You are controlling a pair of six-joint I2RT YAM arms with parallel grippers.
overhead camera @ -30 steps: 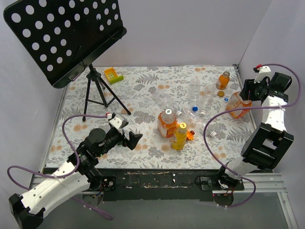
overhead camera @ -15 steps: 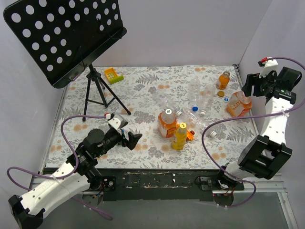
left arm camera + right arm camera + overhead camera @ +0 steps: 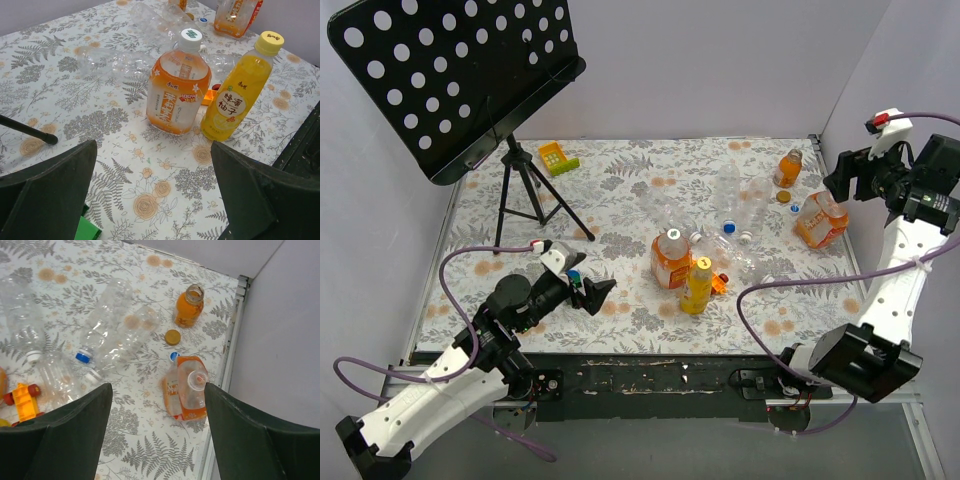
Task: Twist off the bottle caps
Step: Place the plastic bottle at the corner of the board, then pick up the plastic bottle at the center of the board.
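Note:
An orange bottle [image 3: 669, 262] with a white cap [image 3: 672, 235] and a yellow bottle [image 3: 696, 288] with a yellow cap [image 3: 703, 263] stand upright mid-table. In the left wrist view the white cap [image 3: 190, 36] and the yellow cap [image 3: 269, 42] are both screwed on. My left gripper [image 3: 600, 292] is open and empty, raised well above the table and left of both bottles [image 3: 155, 200]. My right gripper [image 3: 845, 180] is open and empty, raised above an uncapped orange bottle [image 3: 187, 390]. A small open orange bottle [image 3: 189, 305] stands behind it. A loose yellow cap [image 3: 172, 337] and a blue cap [image 3: 173, 356] lie beside them.
Several clear empty bottles [image 3: 735, 205] lie at the centre back. A small orange toy car [image 3: 720, 283] sits by the yellow bottle. A black music stand [image 3: 520, 195] stands at the left, a green-and-yellow block [image 3: 558, 157] behind it. A white cap [image 3: 767, 281] is on the neck of a clear bottle lying right of the toy car. Walls close the back and right.
My right gripper has lifted up and away to the right from the uncapped orange bottle. My left gripper has edged slightly and stays open.

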